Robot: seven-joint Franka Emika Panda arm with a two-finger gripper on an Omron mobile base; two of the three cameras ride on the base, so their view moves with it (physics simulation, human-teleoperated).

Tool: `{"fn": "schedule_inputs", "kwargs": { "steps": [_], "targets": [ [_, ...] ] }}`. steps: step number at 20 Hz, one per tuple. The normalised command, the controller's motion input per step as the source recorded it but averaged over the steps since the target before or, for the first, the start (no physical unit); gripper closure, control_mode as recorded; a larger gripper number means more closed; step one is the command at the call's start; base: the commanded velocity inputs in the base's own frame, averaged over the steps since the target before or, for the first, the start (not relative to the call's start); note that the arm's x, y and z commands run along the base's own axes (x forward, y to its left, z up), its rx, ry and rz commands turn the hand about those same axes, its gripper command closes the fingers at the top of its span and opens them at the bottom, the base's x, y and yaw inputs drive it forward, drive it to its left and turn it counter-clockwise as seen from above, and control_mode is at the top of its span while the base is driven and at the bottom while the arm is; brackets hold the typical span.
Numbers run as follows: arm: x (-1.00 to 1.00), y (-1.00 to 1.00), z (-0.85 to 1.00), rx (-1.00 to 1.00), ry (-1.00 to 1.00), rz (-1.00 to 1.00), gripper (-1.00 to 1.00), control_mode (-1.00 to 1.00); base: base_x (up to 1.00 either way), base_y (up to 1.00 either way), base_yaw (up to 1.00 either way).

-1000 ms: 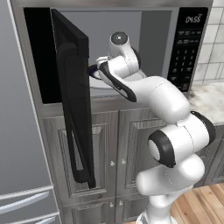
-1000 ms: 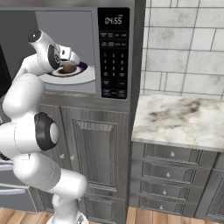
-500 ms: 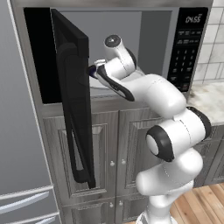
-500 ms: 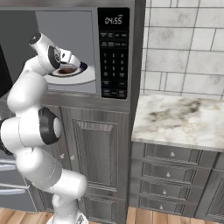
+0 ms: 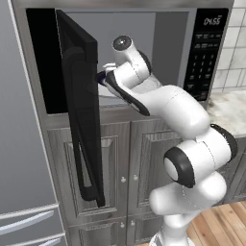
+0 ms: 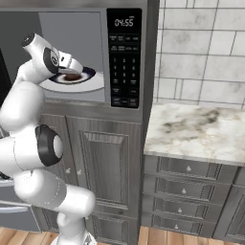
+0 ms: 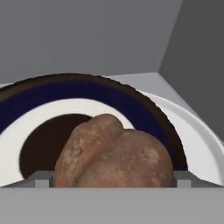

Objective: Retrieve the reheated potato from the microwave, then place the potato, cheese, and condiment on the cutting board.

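While the microwave [image 6: 95, 52] stands with its black door [image 5: 79, 115] swung wide, the potato [image 7: 114, 153] is seen on a dark-rimmed plate [image 7: 144, 113] resting on the white turntable [image 6: 91, 82] inside. The hand [image 7: 113, 180] is reached into the cavity, its fingertips [image 7: 41, 179] spread open at nine and three o'clock of the potato, close beside it; contact cannot be told. A marbled tabletop [image 6: 196, 129] lies at three o'clock of the microwave.
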Motion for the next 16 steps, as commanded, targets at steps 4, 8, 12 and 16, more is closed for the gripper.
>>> {"fn": "schedule_inputs", "kwargs": {
  "steps": [4, 8, 12, 16],
  "targets": [
    [-0.96, -0.29, 0.38, 0.01, -0.16, 0.0, 1.0, -1.0, 0.0, 0.0, 0.0],
    [-1.0, -0.25, 0.5, 0.06, -0.03, 0.0, 1.0, -1.0, 0.0, 0.0, 0.0],
    [-1.0, -0.23, 0.59, 0.07, 0.0, 0.01, 1.0, -1.0, 0.0, 0.0, 0.0],
    [-1.0, -0.08, 0.46, 0.05, 0.0, 0.05, 1.0, -1.0, 0.0, 0.0, 0.0]
  ]
}}
